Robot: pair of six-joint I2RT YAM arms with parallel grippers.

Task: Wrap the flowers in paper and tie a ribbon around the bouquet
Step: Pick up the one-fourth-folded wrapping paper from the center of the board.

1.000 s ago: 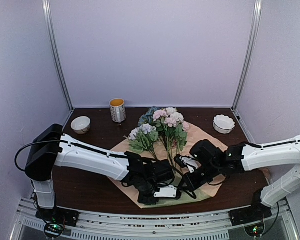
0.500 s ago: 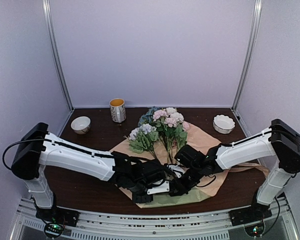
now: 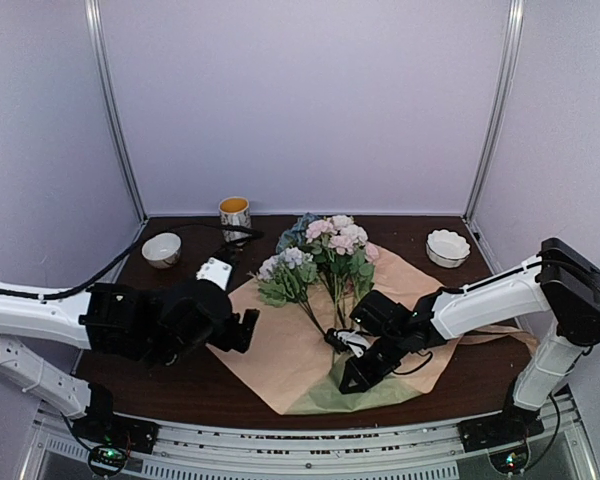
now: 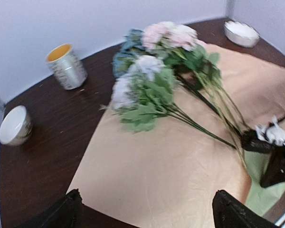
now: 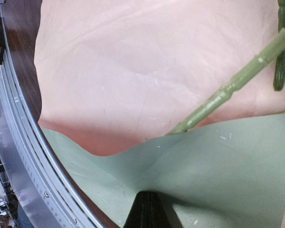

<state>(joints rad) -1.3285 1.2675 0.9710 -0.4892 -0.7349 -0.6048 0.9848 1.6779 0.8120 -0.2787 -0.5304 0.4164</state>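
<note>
Left wrist: yellow-lined mug [image 4: 66, 67] btw bowl [image 4: 14, 126], flowers [image 4: 154, 71]

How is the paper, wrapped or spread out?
Spread out: the paper lies tan side up under the flowers; only its near corner is folded over, green.

The overhead view is lit evenly and softly from above: the pale walls are bright and the dark surface [image 3: 400, 232] shows only faint shadows and no glare. The left wrist view is soft, its flowers [image 4: 147, 85] smeared by motion blur and its edges bent by the wide lens. The right wrist view shows the paper [image 5: 133, 71] sharply, creases and all, with a soft shadow along its fold, while the right fingers [image 5: 147, 211] are dark and unfocused.
</note>
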